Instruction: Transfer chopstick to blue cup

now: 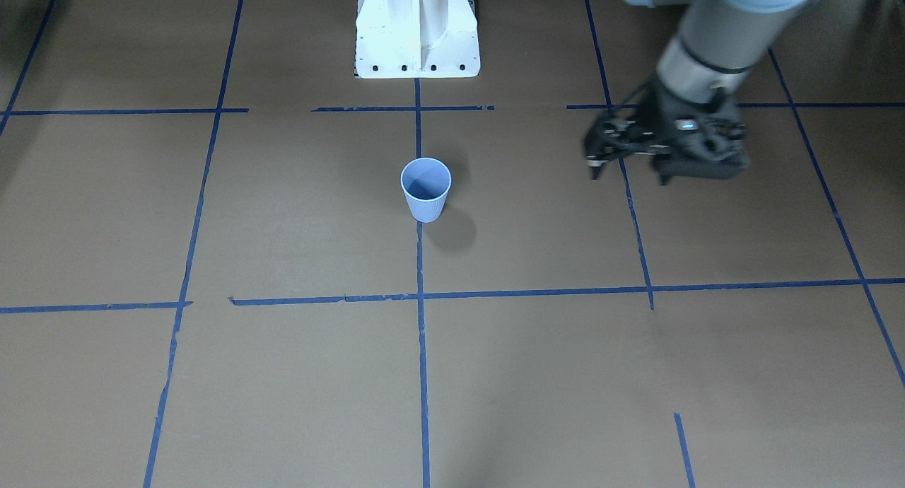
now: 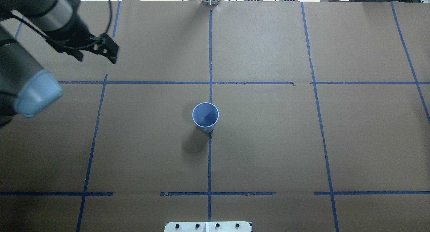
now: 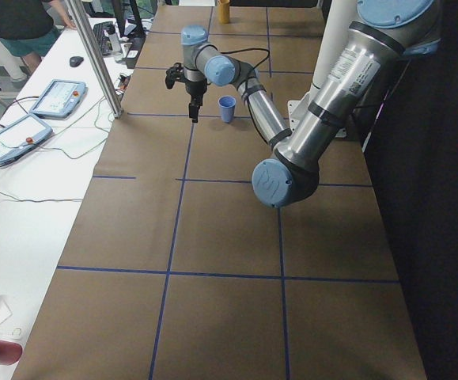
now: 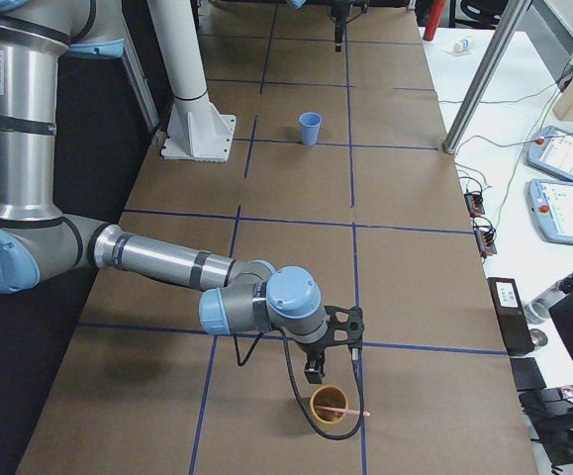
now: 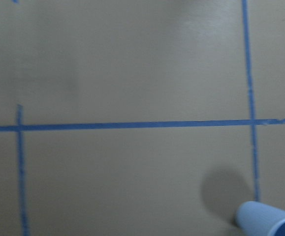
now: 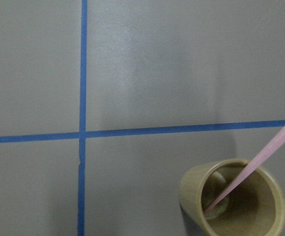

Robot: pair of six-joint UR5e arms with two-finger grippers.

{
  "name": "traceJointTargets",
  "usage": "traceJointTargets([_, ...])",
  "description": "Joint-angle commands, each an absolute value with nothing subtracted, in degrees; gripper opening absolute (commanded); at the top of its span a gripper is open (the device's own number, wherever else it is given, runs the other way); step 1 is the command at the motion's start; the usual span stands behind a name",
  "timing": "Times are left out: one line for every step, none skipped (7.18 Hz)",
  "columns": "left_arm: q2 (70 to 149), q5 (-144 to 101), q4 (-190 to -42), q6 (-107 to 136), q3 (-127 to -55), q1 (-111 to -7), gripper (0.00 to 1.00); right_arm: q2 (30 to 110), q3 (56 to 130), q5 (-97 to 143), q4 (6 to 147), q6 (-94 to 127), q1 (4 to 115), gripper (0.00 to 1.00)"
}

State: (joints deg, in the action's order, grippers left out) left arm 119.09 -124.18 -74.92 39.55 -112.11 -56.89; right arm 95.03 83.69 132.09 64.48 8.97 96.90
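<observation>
- We see a table under brown paper (image 2: pixel 268 141), with blue tape lines (image 2: pixel 210 164) laid in a grid and the white robot base (image 1: pixel 417 28) at the robot's edge.
- Beside the table stands a white bench (image 4: pixel 524 109) with two teach pendants (image 4: pixel 566 213) and cables. A person (image 3: pixel 19 24) stands at the far corner in the left side view.
- A black cable (image 4: pixel 291 391) from the right wrist loops down beside the tan cup (image 6: pixel 233 199).
- The blue cup (image 2: pixel 205 116) stands upright mid-table on the centre tape line. Its inside shows only bare blue wall and floor.
- The tan cup stands upright at the robot's right end of the table, well apart from the blue cup.
- The chopstick (image 6: pixel 260 160) is in the tan cup. It leans, with its lower end on the cup floor and its upper end out past the rim.
- The left gripper (image 2: pixel 97 59) hangs over the far left of the table, well apart from the blue cup. Its fingers are spread wide and hold nothing.
- The right gripper (image 4: pixel 314 371) hangs well above the tan cup, clear of its rim. Its fingers are spread wide, though only the right side view shows it.
</observation>
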Motion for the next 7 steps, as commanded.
traceJointTargets([111.65, -123.93, -74.79, 27.21, -114.95, -63.08, 1.00, 91.42, 76.15, 128.86, 59.78, 9.14, 97.99, 1.00])
traceJointTargets([111.27, -123.93, -74.79, 25.85, -115.13, -64.67, 1.00, 91.32, 74.81, 128.76, 58.37, 9.40, 98.35, 1.00])
traceJointTargets([111.36, -123.84, -74.79, 25.84, -115.05, -64.69, 1.00, 91.06, 73.66, 128.67, 58.27, 9.49, 98.52, 1.00])
traceJointTargets([111.62, -123.84, -74.79, 25.93, -115.22, -64.69, 1.00, 90.10, 71.74, 127.89, 57.75, 9.93, 98.53, 1.00])
traceJointTargets([111.71, -123.84, -74.88, 25.93, -115.22, -64.60, 1.00, 87.83, 68.33, 127.36, 56.44, 11.58, 98.53, 1.00])
traceJointTargets([111.71, -123.75, -74.88, 25.93, -115.31, -64.69, 1.00, 85.37, 64.46, 127.27, 54.51, 12.56, 98.35, 1.00])
traceJointTargets([111.71, -123.58, -74.88, 25.84, -115.31, -64.69, 1.00, 83.78, 61.55, 126.40, 53.88, 12.66, 98.35, 1.00])
